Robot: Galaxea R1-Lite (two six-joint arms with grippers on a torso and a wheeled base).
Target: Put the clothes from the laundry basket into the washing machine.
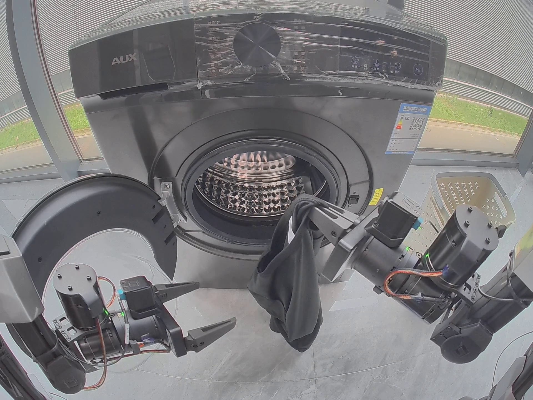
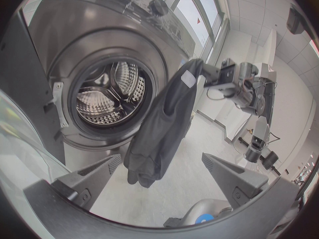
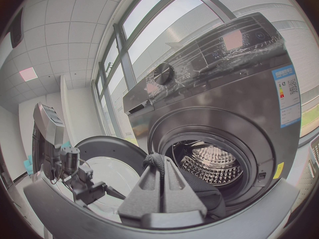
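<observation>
One washer (image 1: 139, 134), its one door (image 1: 94, 218) swung open left. One basket (image 1: 472, 193) right of it. One black garment (image 1: 288, 284) dangles below the right hand (image 1: 314, 211), pinched at its top, just before the drum (image 1: 250, 187). Left hand (image 1: 215, 304), near left, fingers spread, holds nothing.

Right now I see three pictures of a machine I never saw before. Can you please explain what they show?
This is a robot with two arms, each ending in a two-fingered gripper. One picture comes from a camera on its head, facing a washing machine whose round door stands open. The other two come from cameras on the wrists, so each shows its own fingers up close. The right gripper is shut on a dark garment, which hangs before the drum. The left gripper is open and empty. A pale laundry basket stands on the floor beside the machine, on the robot's right.
</observation>
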